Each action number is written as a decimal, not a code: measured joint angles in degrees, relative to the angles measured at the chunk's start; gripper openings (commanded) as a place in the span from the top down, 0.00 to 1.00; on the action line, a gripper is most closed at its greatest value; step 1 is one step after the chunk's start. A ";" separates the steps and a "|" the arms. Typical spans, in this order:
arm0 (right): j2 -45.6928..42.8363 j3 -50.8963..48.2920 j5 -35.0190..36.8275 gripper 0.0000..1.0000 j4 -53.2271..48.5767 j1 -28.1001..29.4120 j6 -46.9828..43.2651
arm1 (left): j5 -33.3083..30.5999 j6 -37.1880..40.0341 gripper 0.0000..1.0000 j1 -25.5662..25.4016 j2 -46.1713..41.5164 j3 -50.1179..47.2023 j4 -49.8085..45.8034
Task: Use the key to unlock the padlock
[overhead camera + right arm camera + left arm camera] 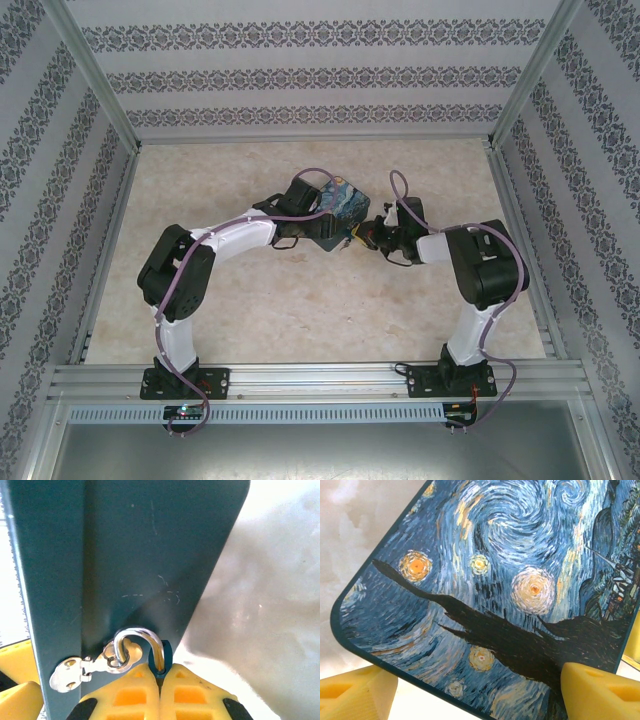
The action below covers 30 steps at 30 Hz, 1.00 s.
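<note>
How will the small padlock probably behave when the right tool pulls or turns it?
Probably stiff: the padlock and its shackle look like metal. It may slip, since the right tool pinches only its narrow body. It likely swings rather than lifts free, because the shackle passes through a ring by the tin.

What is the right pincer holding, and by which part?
The padlock, by its blue body, pinched in the shut right pincer; the shackle sticks out above.
</note>
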 measured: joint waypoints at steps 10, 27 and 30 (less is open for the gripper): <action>-1.51 1.77 2.19 1.00 -6.51 0.04 -3.76 | 0.61 0.02 0.19 -0.02 0.15 0.17 0.00; 0.50 7.19 1.95 1.00 -14.23 0.50 -6.23 | 0.85 0.22 0.22 -0.33 0.74 0.83 -0.02; 0.52 7.23 1.70 1.00 -14.23 0.46 -5.07 | 0.96 0.20 0.23 -0.33 0.74 0.81 -0.02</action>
